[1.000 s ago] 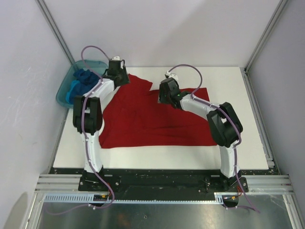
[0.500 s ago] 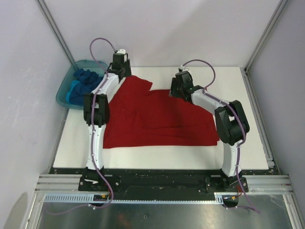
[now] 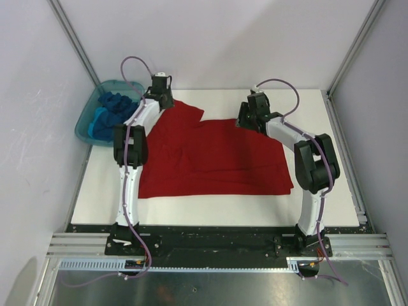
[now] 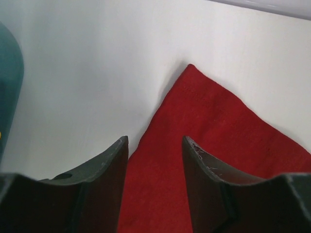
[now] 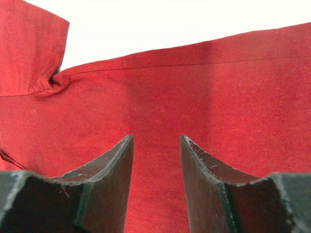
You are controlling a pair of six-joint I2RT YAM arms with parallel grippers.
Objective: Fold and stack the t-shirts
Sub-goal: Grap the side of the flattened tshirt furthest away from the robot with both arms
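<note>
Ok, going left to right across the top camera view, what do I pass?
Teal tub holding the blue t-shirts → left gripper → right gripper. The red t-shirt stretches across under both grippers, so it has no clear place.

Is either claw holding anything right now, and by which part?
Nothing is held: left claw and right claw stand open over the red t-shirt.
</note>
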